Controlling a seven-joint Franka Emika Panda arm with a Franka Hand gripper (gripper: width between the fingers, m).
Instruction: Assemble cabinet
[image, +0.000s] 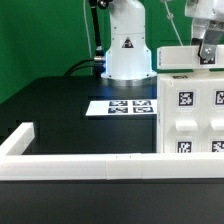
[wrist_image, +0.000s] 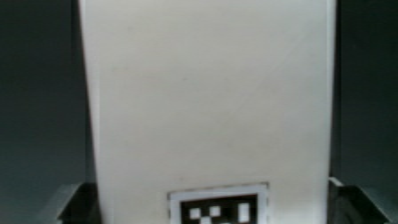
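One rigid, light, smooth plastic cabinet (image: 192, 110) fills the exterior frame's right side, a white panel (wrist_image: 205, 100) spanning my wrist view between my gripper (wrist_image: 205, 205) fingers, grip unconfirmed, so I'd pinch the wide top bar across its sides.

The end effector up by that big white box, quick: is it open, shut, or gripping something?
End effector: closed on a white plastic cabinet panel with a black-and-white tag, held between its fingers above the large white plastic cabinet box.
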